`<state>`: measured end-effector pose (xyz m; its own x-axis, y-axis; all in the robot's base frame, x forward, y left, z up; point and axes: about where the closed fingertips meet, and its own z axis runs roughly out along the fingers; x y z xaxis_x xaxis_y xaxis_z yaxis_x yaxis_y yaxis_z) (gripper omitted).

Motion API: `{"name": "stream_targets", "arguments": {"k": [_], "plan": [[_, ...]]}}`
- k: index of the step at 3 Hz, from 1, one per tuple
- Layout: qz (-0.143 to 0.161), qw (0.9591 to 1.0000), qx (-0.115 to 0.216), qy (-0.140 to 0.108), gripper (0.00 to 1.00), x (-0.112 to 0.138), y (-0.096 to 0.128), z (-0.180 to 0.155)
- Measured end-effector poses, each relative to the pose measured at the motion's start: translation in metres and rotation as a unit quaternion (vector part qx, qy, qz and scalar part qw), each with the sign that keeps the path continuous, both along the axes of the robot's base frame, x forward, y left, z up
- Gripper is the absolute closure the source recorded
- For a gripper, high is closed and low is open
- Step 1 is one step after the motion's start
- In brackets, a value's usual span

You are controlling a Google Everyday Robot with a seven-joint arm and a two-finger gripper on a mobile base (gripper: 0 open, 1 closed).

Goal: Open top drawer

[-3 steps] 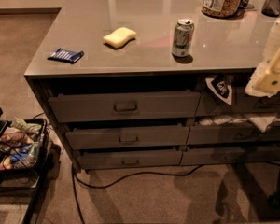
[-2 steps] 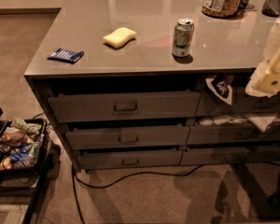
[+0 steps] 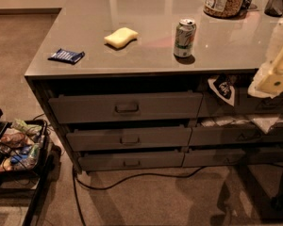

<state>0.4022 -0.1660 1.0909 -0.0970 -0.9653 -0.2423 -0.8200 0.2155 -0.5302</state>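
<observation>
Top drawer (image 3: 85, 108): set under the left side of the counter (image 3: 151, 13), uppermost of three; judged barely pulled out.
Handle (image 3: 127, 108): centred for a straight pull; not grasped.
Gripper (image 3: 273, 76): held far right, well apart from the handle; whether spread or closed cannot be told.

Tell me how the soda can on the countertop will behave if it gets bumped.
The soda can stands upright, tall and narrow, so it probably tips easily. Once down, it would likely roll on the glossy countertop. The end effector is at the view's right edge, apart from it.
</observation>
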Motion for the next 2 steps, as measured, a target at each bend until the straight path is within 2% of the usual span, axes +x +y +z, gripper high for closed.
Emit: {"name": "stream_targets", "arguments": {"k": [2], "plan": [[0.000, 1.0000, 0.000, 0.000, 0.00, 0.0000, 0.0000, 0.0000]]}}
